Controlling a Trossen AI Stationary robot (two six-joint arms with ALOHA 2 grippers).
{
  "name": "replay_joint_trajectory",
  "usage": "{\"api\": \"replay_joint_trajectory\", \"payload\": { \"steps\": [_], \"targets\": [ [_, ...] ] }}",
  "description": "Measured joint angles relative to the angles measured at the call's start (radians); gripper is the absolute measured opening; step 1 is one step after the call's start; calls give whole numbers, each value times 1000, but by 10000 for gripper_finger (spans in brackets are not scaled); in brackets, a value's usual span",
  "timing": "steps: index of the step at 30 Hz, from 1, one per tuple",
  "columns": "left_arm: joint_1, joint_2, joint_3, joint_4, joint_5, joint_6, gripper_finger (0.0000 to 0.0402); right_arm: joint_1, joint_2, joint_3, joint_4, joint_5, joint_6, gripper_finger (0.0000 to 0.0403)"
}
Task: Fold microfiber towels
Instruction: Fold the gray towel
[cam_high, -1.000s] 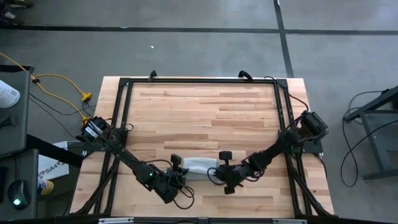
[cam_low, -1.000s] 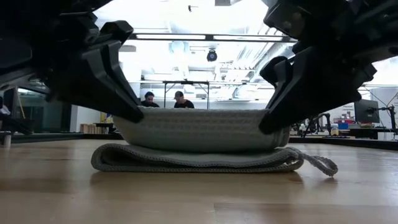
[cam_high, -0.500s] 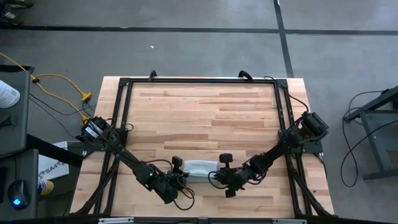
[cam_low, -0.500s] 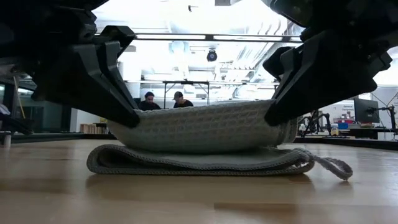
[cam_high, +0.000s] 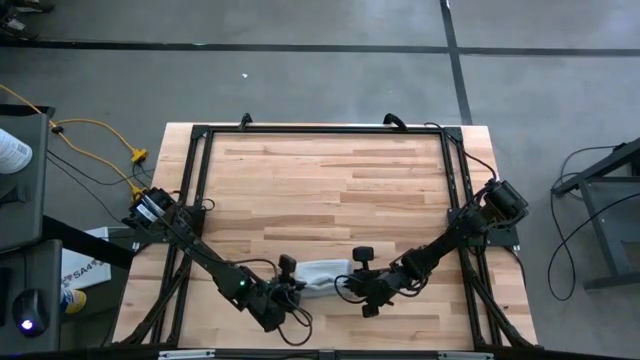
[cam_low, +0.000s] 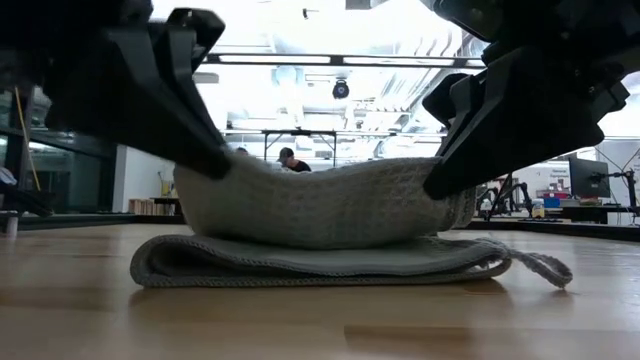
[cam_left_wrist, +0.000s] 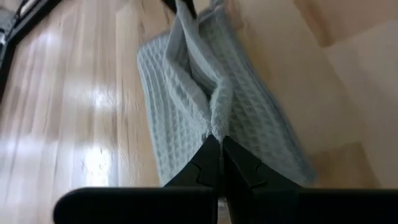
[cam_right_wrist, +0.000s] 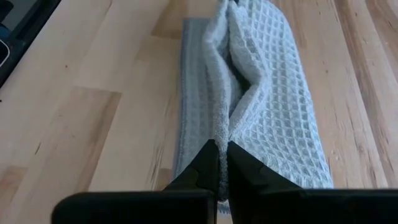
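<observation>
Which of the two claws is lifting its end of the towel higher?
The left gripper. It pinches the towel at a peak above the dipping middle, while the right gripper holds its end lower; the bottom layer lies flat on the table.

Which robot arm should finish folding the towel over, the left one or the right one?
Neither alone, probably. The left claw and the right claw each pinch one end of the towel, lifted above its bottom layer, so both should likely carry it across together.

Waffle-weave cloth towel (cam_right_wrist: 273, 112), glossy wooden table (cam_right_wrist: 81, 124)
</observation>
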Motion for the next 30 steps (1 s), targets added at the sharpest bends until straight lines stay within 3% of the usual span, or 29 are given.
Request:
{"api": "replay_joint_trajectory", "payload": {
  "steps": [22,30],
  "targets": [
    [1,-1,15,38,149,-38,0,26,-1,1,-47,36,32,5],
    [2,-1,15,64,167,-31,18,26,-1,1,-49,-10,72,20]
  ]
}}
